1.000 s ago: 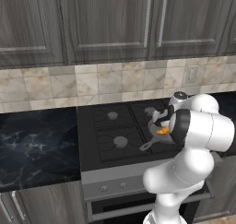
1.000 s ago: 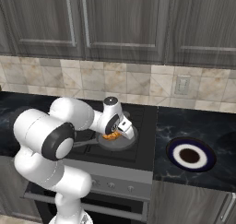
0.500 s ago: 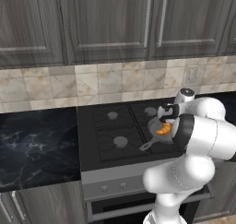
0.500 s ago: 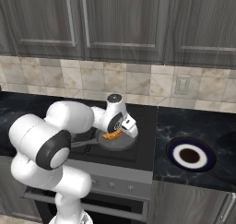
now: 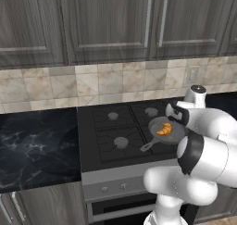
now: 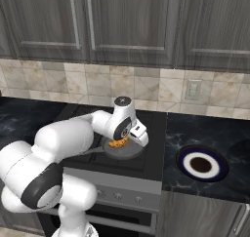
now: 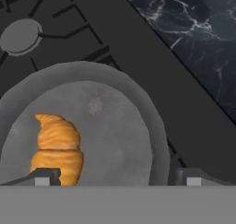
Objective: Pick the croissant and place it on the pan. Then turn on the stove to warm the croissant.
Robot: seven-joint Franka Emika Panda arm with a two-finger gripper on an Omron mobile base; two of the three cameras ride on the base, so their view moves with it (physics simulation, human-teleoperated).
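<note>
The golden-orange croissant (image 5: 164, 129) (image 6: 116, 143) lies loose in the round grey pan (image 5: 175, 136) (image 6: 129, 152) on the front right burner of the black stove (image 5: 115, 127) (image 6: 152, 125). My gripper (image 5: 172, 115) (image 6: 129, 137) hovers just above the pan, open and holding nothing. In the hand view the croissant (image 7: 57, 149) rests on the left of the pan's floor (image 7: 115, 135), close to the left fingertip (image 7: 44, 177). The gripper (image 7: 117, 178) stands wide apart over the pan. The pan's thin handle (image 5: 148, 146) points toward the stove's front.
Small knobs (image 5: 113, 188) (image 6: 117, 196) line the stove's grey front panel. A round dark plate with a white rim (image 6: 183, 158) sits on the black marble counter (image 6: 215, 133) right of the stove. More marble counter (image 5: 37, 140) lies to the left.
The arm has swung a little to the right and up from the pan. The croissant stays in the pan, free of the fingers.
</note>
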